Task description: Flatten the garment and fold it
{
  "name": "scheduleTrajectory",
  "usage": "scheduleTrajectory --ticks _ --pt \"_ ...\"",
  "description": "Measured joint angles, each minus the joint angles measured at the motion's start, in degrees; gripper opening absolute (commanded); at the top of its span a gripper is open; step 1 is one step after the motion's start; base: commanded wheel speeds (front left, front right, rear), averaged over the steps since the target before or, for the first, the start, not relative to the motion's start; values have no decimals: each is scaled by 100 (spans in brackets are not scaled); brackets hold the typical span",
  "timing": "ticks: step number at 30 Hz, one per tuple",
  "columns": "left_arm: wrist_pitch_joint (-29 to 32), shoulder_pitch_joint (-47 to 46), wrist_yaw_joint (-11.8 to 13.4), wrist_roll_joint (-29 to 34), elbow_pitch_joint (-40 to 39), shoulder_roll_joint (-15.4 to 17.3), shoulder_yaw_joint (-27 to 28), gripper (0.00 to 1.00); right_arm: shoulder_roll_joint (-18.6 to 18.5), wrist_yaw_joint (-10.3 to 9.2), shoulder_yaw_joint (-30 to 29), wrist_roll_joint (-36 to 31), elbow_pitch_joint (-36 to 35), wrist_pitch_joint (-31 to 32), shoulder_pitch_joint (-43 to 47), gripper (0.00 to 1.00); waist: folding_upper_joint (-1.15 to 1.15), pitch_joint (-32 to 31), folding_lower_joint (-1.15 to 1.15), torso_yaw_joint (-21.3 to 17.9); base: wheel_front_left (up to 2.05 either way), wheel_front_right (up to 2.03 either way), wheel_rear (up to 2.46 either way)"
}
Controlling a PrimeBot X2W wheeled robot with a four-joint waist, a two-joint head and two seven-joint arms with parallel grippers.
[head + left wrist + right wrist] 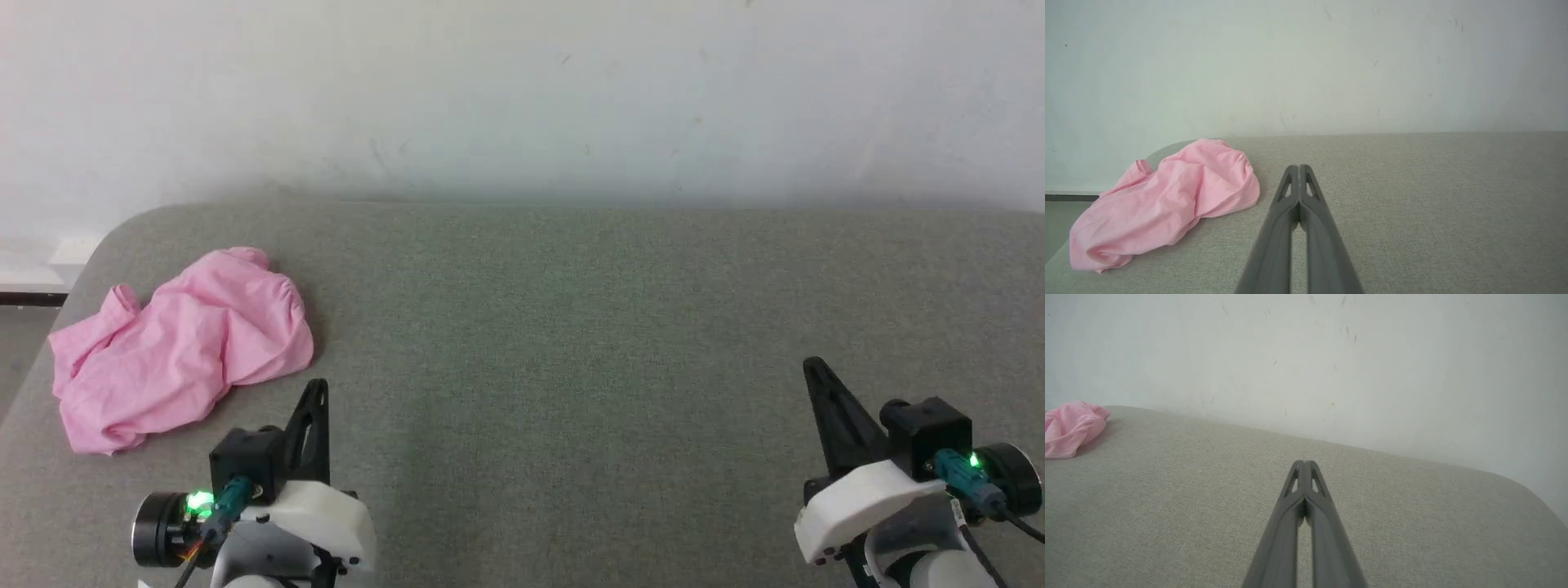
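Garment point(181, 347) lay crumpled at the far left corner of the bench point(571, 327), not yet flattened. We judged the left fingers point(1280, 232), clenched and empty near it, best placed to begin; the right fingers point(1284, 535), likewise clenched, hovered well apart toward the right edge.

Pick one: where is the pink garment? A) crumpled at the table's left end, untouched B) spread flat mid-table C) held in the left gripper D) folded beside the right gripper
A: the garment lies bunched at the left end of the table, clear of the left gripper, whose fingers are shut on nothing.
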Motion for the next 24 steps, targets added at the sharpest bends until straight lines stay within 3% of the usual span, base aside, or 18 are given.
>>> scheduleTrajectory --ticks 24 --pt "0 0 0 0 0 0 0 0 0 0 1 0 0 0 0 0 0 0 0 0 0 0 0"
